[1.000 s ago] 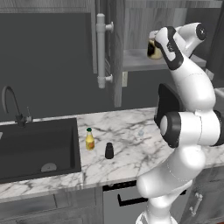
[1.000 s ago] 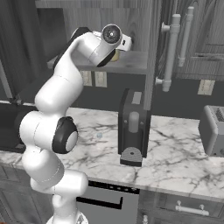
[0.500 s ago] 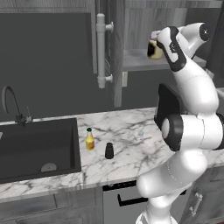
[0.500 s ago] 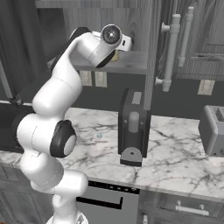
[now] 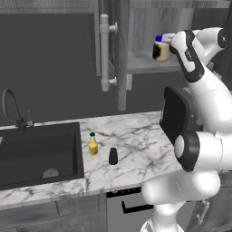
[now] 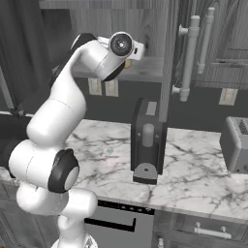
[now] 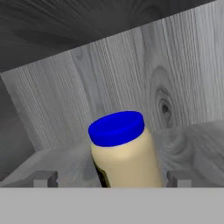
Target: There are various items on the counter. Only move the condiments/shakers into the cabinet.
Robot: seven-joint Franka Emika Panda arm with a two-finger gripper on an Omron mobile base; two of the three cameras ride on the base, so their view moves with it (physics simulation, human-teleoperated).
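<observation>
- Left base view: the jar stands upright on the cabinet shelf, near the shelf's front edge and just in front of the gripper. Below the shelf, on the counter, the yellow bottle stands just beside the sink, and the black shaker stands just beside the bottle, on the side away from the sink. Both are not yet moved.
- Right base view: the wrist sits at the cabinet's open front, level with the shelf. The black coffee machine stands on the counter straight below the shelf and is no part of the job.
- Hand view: the jar stands free between the two fingertips, which sit spread wide with a gap on each side of it. The jaws are open and hold nothing.
- Step in hand, as I judge it: the jar is set down, so the arm should draw straight back from the shelf, keeping the fingers spread so neither one brushes the jar and tips it.
- After clearing the shelf edge, it should pass wide of the cabinet door handle on the way down to the shaker or bottle.
</observation>
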